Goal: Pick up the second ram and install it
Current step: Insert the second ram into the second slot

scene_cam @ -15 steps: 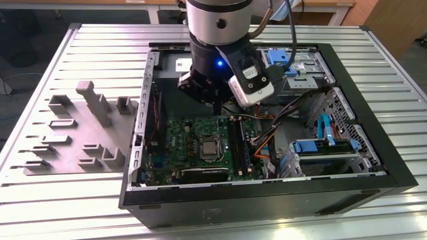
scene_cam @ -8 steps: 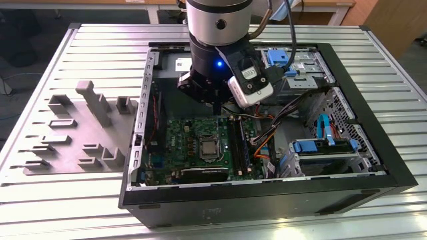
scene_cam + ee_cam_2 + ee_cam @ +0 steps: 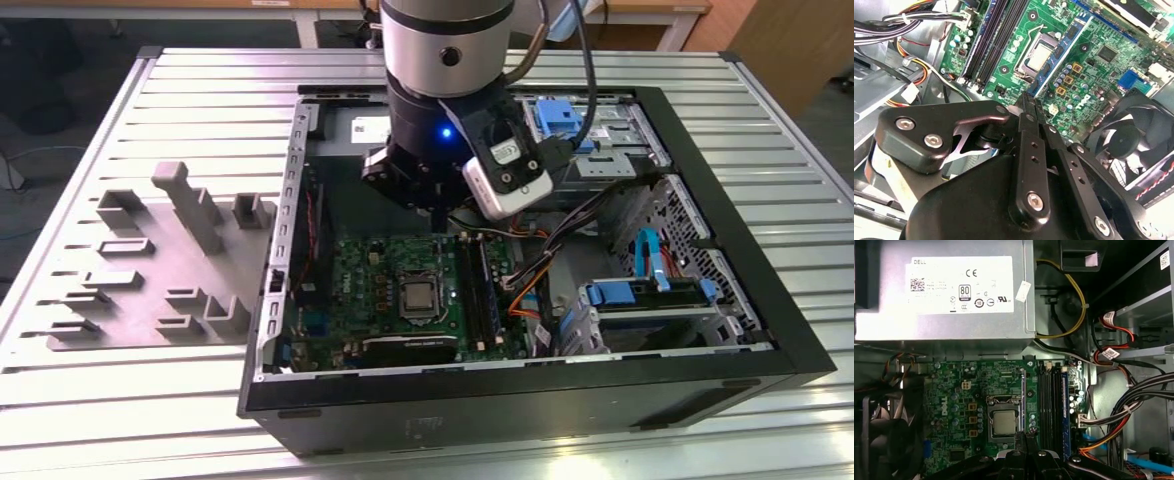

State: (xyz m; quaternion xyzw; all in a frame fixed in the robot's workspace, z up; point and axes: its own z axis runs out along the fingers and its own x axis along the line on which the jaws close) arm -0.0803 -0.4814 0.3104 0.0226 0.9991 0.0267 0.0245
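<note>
In the second wrist view my gripper [image 3: 1026, 100] is shut on the second ram [image 3: 1061, 55], a narrow blue-green stick with dark chips that juts out from the fingertips. In the first wrist view the ram [image 3: 1023, 400] appears edge-on as a thin line over the motherboard [image 3: 954, 405], beside the processor socket [image 3: 1004, 421]. The black memory slots [image 3: 1050, 400] lie a little to one side of it, with a blue strip along their far edge. In the exterior view the gripper [image 3: 437, 222] hangs inside the open computer case, above the motherboard [image 3: 387, 290] and near the slots [image 3: 478, 290].
A grey power-supply box [image 3: 944, 290] sits at the board's far end. Cable bundles [image 3: 1124, 415] crowd the slot side, and a black fan [image 3: 1134, 135] sits on the other side. Blue drive brackets [image 3: 627, 292] fill the case's right part. A grey fixture tray [image 3: 160, 260] lies outside the case.
</note>
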